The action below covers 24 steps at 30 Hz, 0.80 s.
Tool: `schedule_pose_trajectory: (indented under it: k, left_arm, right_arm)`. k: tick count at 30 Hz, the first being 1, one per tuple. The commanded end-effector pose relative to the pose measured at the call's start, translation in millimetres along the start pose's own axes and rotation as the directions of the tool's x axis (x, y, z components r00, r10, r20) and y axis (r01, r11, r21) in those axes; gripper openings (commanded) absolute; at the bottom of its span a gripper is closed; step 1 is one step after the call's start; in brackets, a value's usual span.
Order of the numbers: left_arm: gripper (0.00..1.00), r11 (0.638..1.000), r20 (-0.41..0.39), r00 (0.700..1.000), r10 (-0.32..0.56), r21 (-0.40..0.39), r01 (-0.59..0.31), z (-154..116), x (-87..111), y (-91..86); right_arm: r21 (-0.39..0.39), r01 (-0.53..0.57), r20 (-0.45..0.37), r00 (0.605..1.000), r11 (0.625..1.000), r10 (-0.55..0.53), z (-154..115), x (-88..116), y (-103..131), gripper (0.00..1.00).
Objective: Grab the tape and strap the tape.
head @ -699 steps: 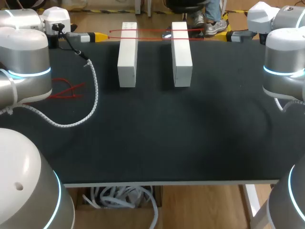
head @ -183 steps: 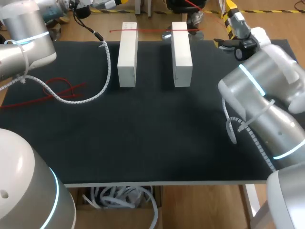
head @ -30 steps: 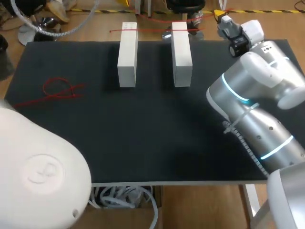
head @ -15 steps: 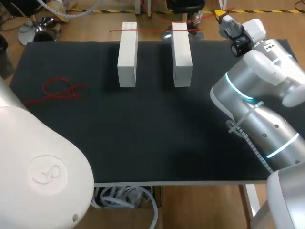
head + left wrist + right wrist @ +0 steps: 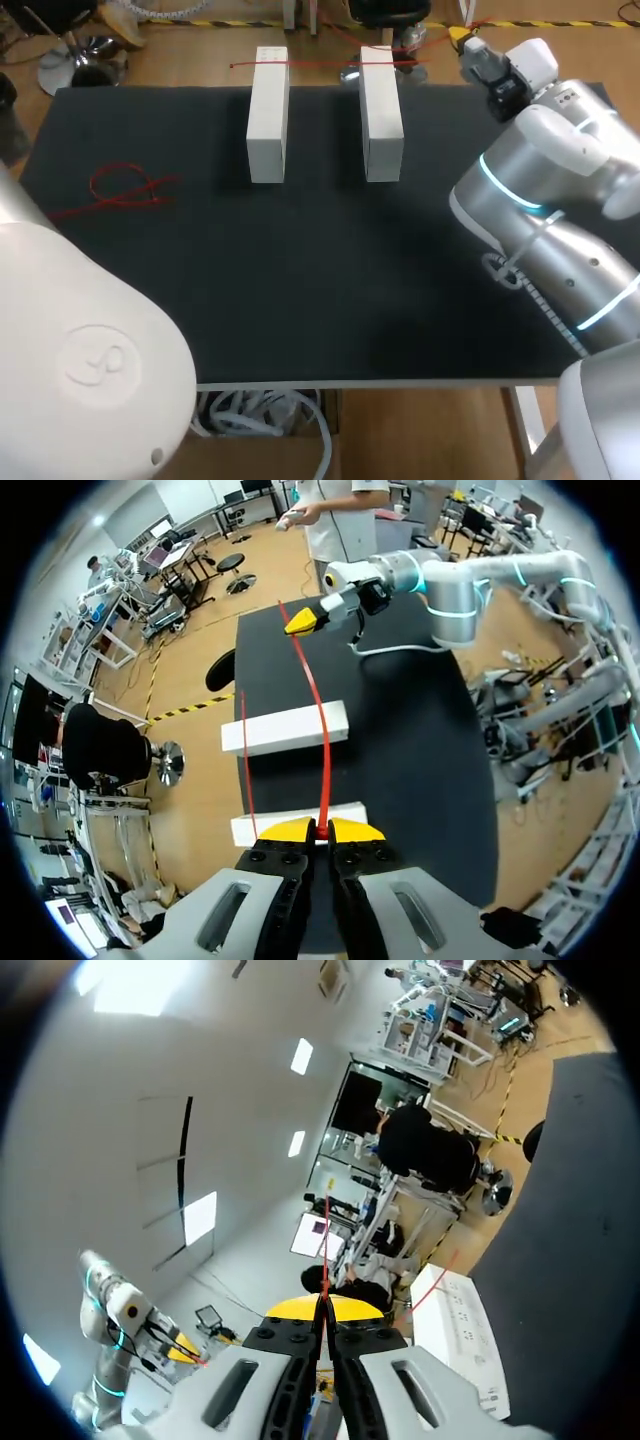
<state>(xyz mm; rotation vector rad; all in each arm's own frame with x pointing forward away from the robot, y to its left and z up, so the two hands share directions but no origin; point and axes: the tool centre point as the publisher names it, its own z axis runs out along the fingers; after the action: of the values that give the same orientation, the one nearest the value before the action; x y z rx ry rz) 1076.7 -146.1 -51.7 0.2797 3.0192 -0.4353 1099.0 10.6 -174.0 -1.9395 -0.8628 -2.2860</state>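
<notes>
Plainly had the left gripper point(image 5: 322, 830) pinched shut on one end of the red tape point(image 5: 325, 770), the strand caught between the yellow tips. Had the right gripper point(image 5: 325, 1305) likewise clamped on the other end, out past the far right corner of the table point(image 5: 320, 290). Found the tape hanging slack between the two, out beyond the far ends of the left white block point(image 5: 267, 115) and the right white block point(image 5: 381, 115). Noted a second red tape point(image 5: 128, 187) lying loose in a loop on the left of the table, well apart from the blocks. Judged the grabbing done and the strapping under way. Called for holding both grips firm and the pull even, so as not to drag either block sideways or tip it. Called also for bringing the two ends round the blocks together and low, with no slack, lest the strand slide off the block tops.
</notes>
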Motion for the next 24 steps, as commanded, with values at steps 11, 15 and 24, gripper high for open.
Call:
schedule_pose_trajectory:
  k: [11, 15, 24]
  left_arm:
    - [0.0, 1.0, -0.005, 1.0, 0.009, 0.008, -0.009, 2, -0.5, 1.5]
    - [0.0, 1.0, -0.005, 1.0, 0.009, 0.008, -0.009, 2, -0.5, 1.5]
    - [0.0, 1.0, -0.005, 1.0, 0.009, 0.008, -0.009, 2, -0.5, 1.5]
  right_arm:
    - [0.559, 0.504, 0.185, 0.698, 0.658, -0.692, 8, 27, 9, 0.0]
    - [0.598, 0.703, 0.112, 0.401, 0.384, -0.909, 9, 36, 19, 0.0]
    - [0.379, 0.583, 0.174, 0.718, 0.719, -0.674, 9, 49, 25, 0.0]
